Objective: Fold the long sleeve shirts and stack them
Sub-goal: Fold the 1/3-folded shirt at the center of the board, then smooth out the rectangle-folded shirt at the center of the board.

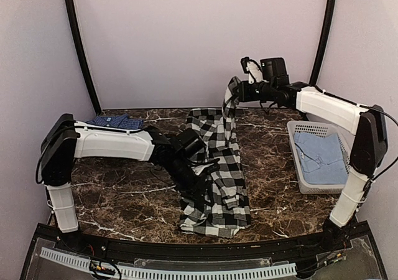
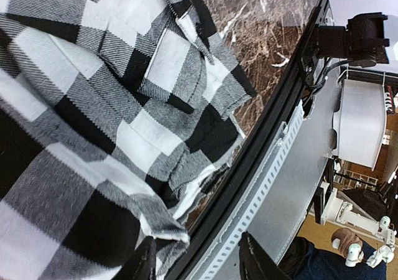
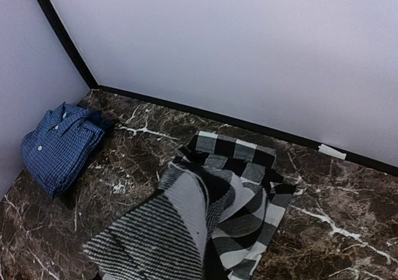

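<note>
The black-and-white checked shirt (image 1: 219, 168) lies in a long strip down the middle of the marble table (image 1: 124, 199). A loose part near its far end is lifted off the table by my right gripper (image 1: 236, 92), which is shut on the cloth. In the right wrist view that raised fold (image 3: 168, 230) hides the fingers. My left gripper (image 1: 200, 171) hovers over the shirt's near half. In the left wrist view its jaws (image 2: 199, 264) stand apart, with the shirt's hem (image 2: 155, 224) beside the left finger and nothing between them. The dark blue shirt (image 1: 115, 122) (image 3: 59, 146) lies folded at the back left.
A white slotted basket (image 1: 296, 158) stands at the right with a light blue garment (image 1: 320, 158) inside. The shirt's near end reaches close to the table's front edge and black rail (image 2: 261, 137). Purple walls close off the back and sides.
</note>
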You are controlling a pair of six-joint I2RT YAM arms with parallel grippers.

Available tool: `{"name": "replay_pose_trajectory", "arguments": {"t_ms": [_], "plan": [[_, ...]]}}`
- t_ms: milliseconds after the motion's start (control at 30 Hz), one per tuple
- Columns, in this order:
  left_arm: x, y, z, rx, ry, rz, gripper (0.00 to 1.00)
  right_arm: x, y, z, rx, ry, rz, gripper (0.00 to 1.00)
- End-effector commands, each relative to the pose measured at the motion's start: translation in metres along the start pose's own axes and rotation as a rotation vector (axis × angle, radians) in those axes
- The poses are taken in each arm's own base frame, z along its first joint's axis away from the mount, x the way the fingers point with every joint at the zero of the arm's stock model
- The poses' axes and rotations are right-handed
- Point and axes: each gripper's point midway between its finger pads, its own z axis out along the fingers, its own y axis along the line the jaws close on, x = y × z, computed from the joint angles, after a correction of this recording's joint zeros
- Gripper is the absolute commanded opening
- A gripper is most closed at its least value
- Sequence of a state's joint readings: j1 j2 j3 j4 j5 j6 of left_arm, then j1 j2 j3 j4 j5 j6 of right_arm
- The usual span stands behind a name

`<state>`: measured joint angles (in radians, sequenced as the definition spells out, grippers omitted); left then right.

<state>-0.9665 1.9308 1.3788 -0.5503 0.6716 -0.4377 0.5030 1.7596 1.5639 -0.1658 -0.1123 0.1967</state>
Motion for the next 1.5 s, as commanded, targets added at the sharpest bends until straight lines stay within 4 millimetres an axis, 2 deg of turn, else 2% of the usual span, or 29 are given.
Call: {"name": "replay_pose_trajectory", "arguments": {"t_ms": [0,100,200,333,433,633,900,1300,1467], "plan": [[0.012,-0.003,-0.043,-0.059,-0.087,-0.003,0.44,0.033,0.040,0.009,-0.094,0.069,-0.010,0.00],[0.028,0.010,-0.052,-0.121,-0.097,-0.033,0.40,0.064,0.061,0.023,-0.143,0.137,-0.019,0.00],[0.050,0.031,-0.051,-0.184,-0.077,-0.078,0.38,0.090,0.079,0.037,-0.189,0.197,-0.017,0.00],[0.065,0.047,-0.052,-0.236,-0.087,-0.105,0.36,0.118,0.097,0.058,-0.252,0.253,0.008,0.00],[0.073,0.053,-0.050,-0.235,-0.102,-0.115,0.35,0.138,0.104,0.075,-0.273,0.294,0.020,0.00],[0.073,0.056,-0.037,-0.204,-0.144,-0.116,0.31,0.165,0.102,0.101,-0.271,0.343,0.051,0.00],[0.056,0.047,-0.027,-0.183,-0.223,-0.036,0.31,0.187,0.097,0.116,-0.258,0.382,0.056,0.00],[0.050,0.070,-0.010,-0.289,-0.203,-0.007,0.31,0.201,0.091,0.126,-0.237,0.408,0.049,0.00],[0.048,0.066,-0.007,-0.281,-0.199,0.003,0.07,0.207,0.088,0.129,-0.226,0.417,0.051,0.00]]}}
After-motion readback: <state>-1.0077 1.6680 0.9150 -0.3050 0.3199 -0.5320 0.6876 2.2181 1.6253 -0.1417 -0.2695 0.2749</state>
